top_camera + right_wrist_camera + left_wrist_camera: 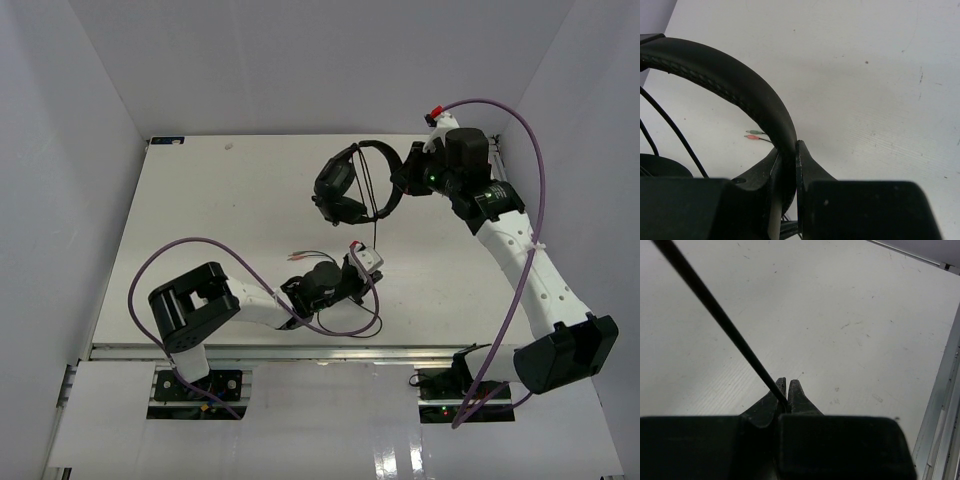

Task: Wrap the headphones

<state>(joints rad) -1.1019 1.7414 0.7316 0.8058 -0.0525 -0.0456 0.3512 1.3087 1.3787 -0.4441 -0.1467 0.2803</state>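
The black headphones (340, 188) hang above the table's far middle, earcups to the left. My right gripper (404, 177) is shut on the arched headband (385, 155); in the right wrist view the padded headband (730, 75) runs down between the jaws of the gripper (790, 148). The thin black cable (376, 225) drops from the headset to my left gripper (366, 260), which is shut on it. In the left wrist view the cable (715, 310) runs taut from the upper left into the closed gripper (787, 386). The reddish and green plugs (296, 255) lie on the table and also show in the right wrist view (755, 135).
White walls enclose the table (220, 230) on three sides. Thick purple robot cables (195, 243) (541, 190) loop over the left arm and along the right arm. A metal rail (946, 405) runs along the table edge. More thin cable loops by the front edge (350, 330).
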